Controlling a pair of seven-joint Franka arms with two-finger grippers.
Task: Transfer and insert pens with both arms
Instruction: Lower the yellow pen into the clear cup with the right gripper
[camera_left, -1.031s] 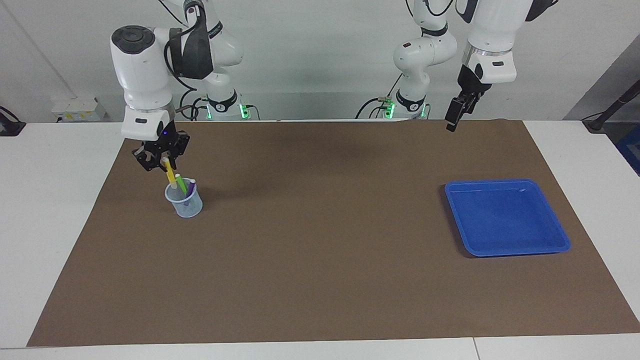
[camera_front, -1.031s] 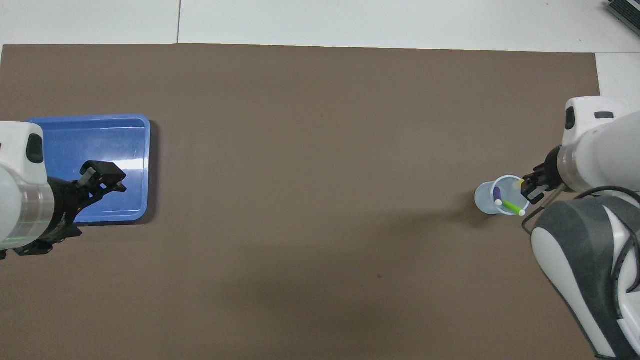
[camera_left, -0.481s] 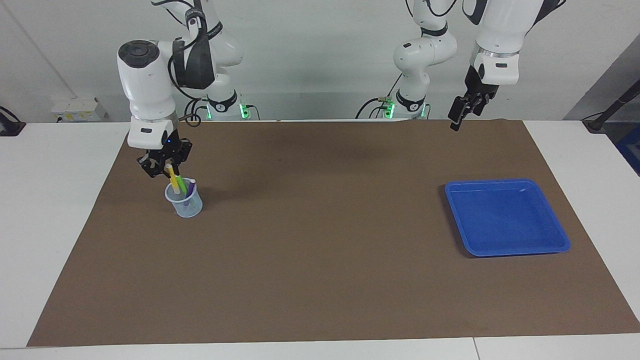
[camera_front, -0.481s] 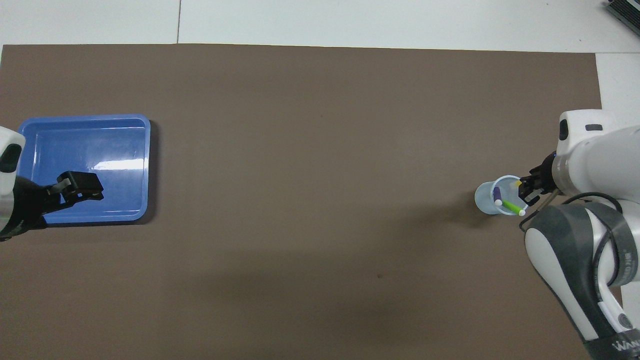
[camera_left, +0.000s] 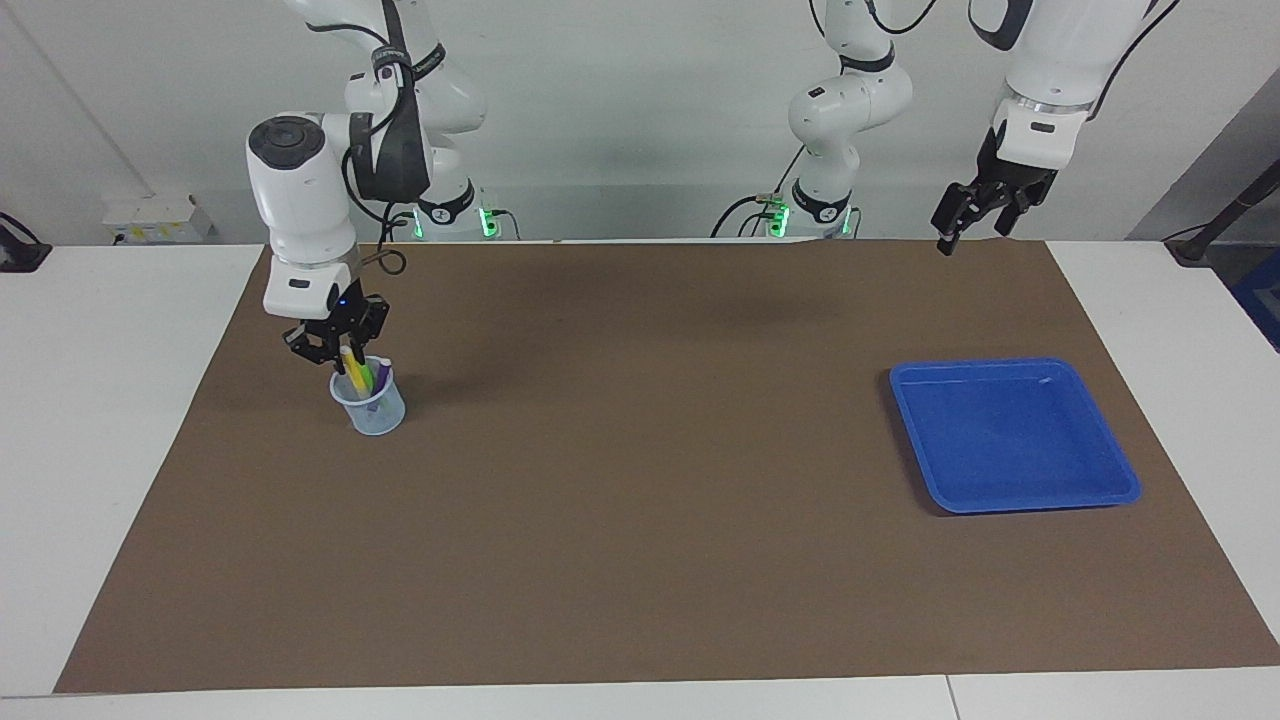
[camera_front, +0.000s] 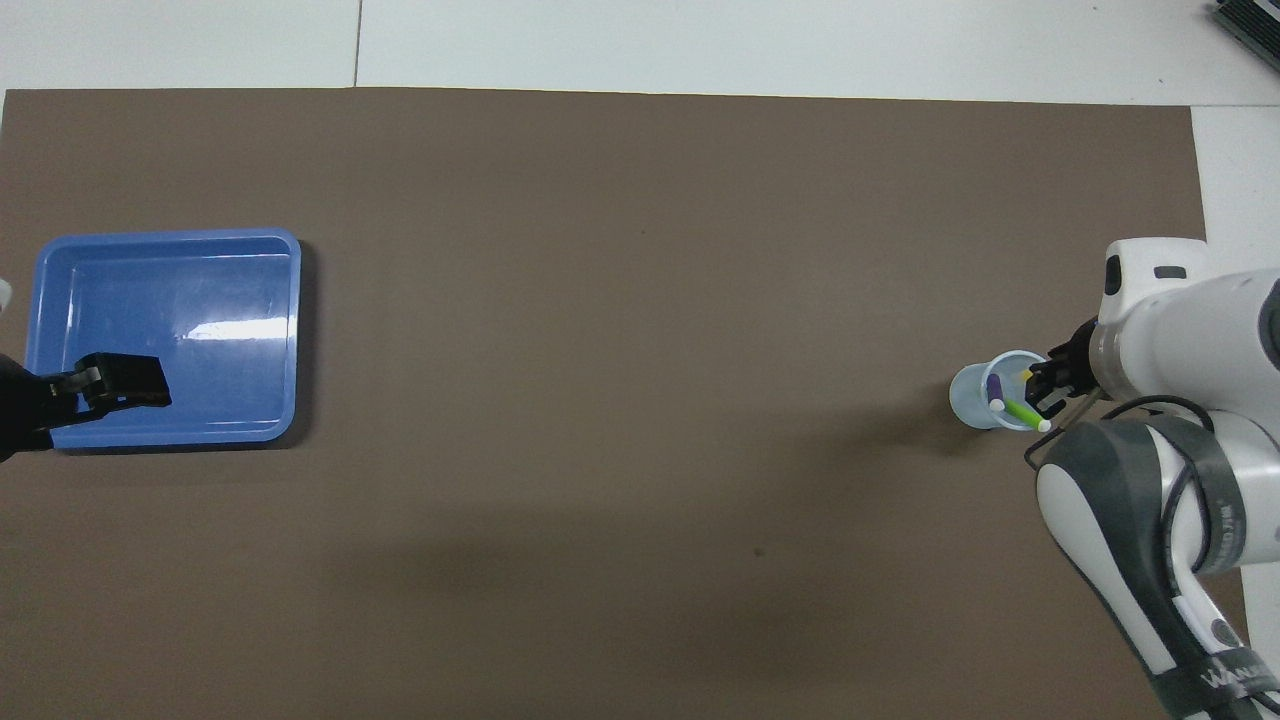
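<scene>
Both views show the right end effector (camera_left: 343, 352) at the yellow pen (camera_left: 352, 366).

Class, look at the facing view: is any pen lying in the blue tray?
No. The blue tray holds nothing; all three pens stand in the clear cup.

high facing view across table, steep overhead view from robots' end, both sharing brown mat (camera_left: 640, 450)

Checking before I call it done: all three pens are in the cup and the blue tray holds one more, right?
Not quite. The pens are in the cup, but the facing view shows the blue tray holds nothing.
</scene>
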